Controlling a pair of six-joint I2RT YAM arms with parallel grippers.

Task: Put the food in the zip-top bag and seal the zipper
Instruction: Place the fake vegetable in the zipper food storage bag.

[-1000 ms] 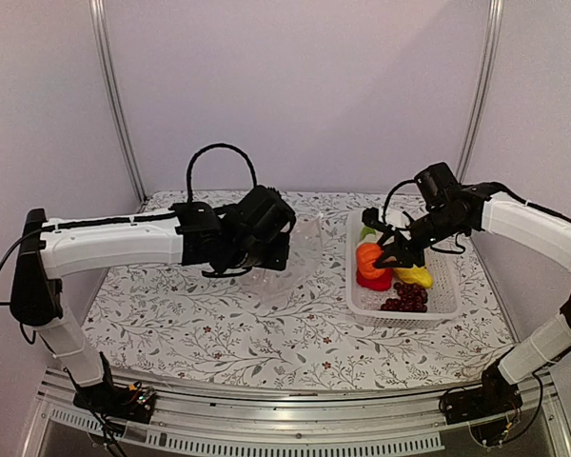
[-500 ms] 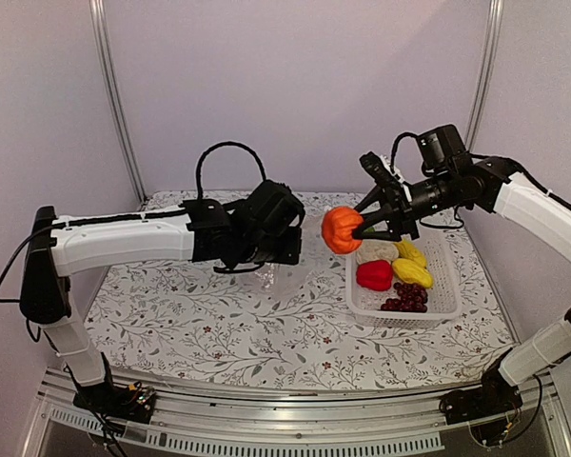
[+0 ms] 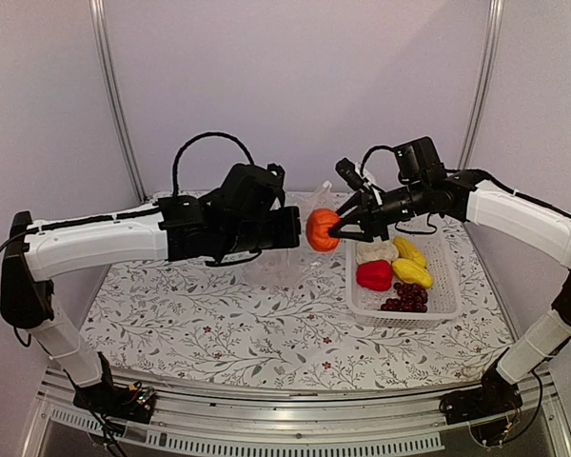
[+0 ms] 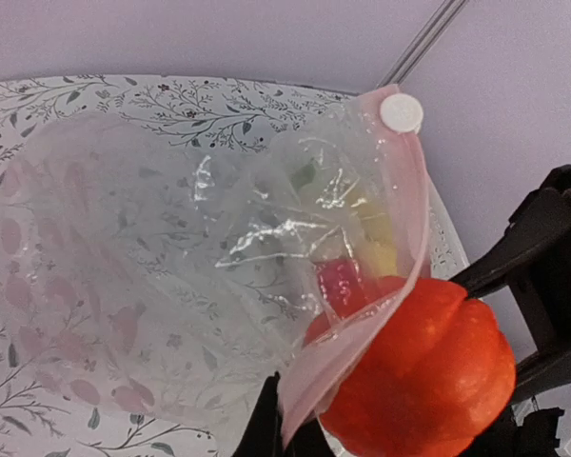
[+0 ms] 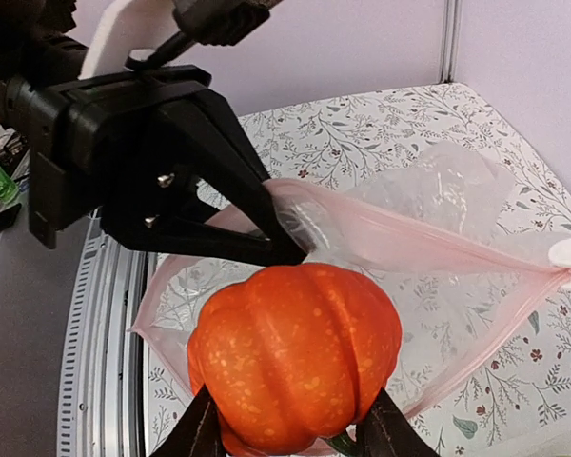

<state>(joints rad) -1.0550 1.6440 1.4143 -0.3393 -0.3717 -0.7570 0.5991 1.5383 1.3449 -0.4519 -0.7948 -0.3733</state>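
My right gripper point(image 3: 333, 228) is shut on the orange pumpkin point(image 3: 320, 229) and holds it in the air at the open mouth of the clear zip-top bag point(image 3: 271, 269). In the right wrist view the pumpkin point(image 5: 295, 357) sits between my fingers, in front of the pink zipper strip point(image 5: 428, 243). My left gripper point(image 3: 291, 228) is shut on the bag's mouth edge and holds the bag up. In the left wrist view the zipper point(image 4: 406, 238) curves over the pumpkin point(image 4: 428, 371), with the white slider point(image 4: 401, 112) at its far end. The small green piece is faintly visible through the bag in the left wrist view.
A white mesh basket point(image 3: 448, 295) stands at the right and holds the red pepper point(image 3: 375, 274), the cauliflower point(image 3: 374, 251), yellow pieces point(image 3: 412, 269) and the grape bunch point(image 3: 404, 297). The flowered tablecloth point(image 3: 219, 333) covers the table. Both arms meet above the table's middle.
My right gripper lifted the pumpkin out of the basket and carried it left to the bag's mouth. My left gripper raised the bag and turned its mouth toward the pumpkin.
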